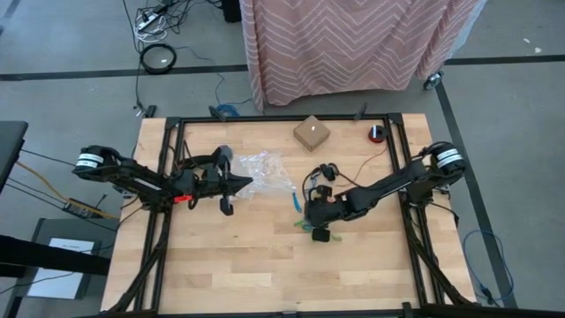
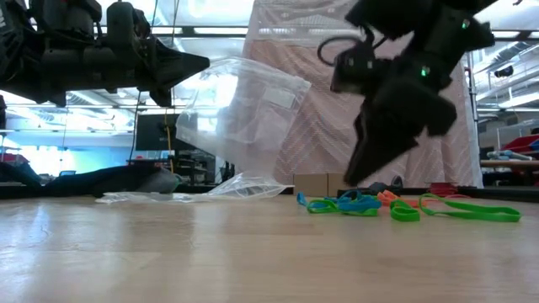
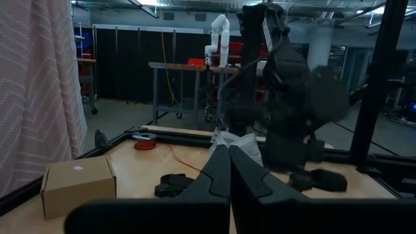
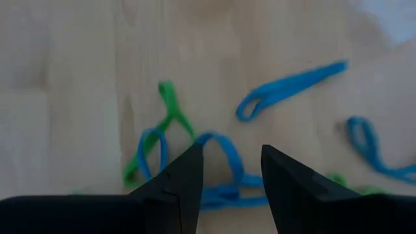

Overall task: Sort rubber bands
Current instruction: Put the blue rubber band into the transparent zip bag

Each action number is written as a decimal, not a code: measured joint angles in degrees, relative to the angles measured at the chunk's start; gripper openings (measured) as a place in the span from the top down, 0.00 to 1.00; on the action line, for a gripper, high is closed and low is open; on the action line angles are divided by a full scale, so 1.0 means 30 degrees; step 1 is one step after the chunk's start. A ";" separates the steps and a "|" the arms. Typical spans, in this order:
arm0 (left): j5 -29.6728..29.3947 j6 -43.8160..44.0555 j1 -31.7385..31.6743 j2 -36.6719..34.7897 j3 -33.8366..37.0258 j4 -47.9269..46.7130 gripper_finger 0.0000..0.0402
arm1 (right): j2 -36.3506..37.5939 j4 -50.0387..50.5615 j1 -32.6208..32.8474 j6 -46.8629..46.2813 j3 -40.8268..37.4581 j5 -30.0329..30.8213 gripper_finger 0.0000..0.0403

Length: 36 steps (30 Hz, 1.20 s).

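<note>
Wooden table (image 1: 221, 256) stands before a pink zigzag curtain (image 1: 353, 40); no writing is readable. Rubber bands (image 2: 370, 204), thin blue and green loops, lie tangled near the table's middle. Right gripper (image 4: 232, 170) hangs over them, fingers spread, holding nothing. Left gripper (image 1: 243, 185), fingers pressed together, pinches a clear zip bag (image 2: 244, 114), which hangs lifted in the low view.

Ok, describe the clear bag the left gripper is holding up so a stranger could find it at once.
Start at the wooden table and follow the left arm to the left gripper, shut on the clear zip bag. That bag hangs in the air, while its lower part lies on the wood.
</note>
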State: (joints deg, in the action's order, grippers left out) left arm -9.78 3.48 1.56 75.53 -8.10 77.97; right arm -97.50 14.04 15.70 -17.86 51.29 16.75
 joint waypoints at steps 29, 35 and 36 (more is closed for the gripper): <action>0.0001 -0.0018 0.0000 -0.0007 0.0000 -0.0182 1.00 | 0.0600 0.6994 0.1790 0.0208 0.7232 0.6176 1.00; 0.0001 0.0148 0.0000 -0.0007 0.0000 -0.0199 1.00 | 0.0673 0.3922 0.1977 0.3410 0.9549 0.9650 1.00; 0.0001 0.0334 0.0000 -0.0007 0.0000 -0.0196 1.00 | 0.0670 0.2816 0.1756 0.4254 0.9545 0.9880 1.00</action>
State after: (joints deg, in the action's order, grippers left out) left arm -9.78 4.48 1.56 75.50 -8.10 77.39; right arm -95.49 22.49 20.97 -5.10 79.93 46.39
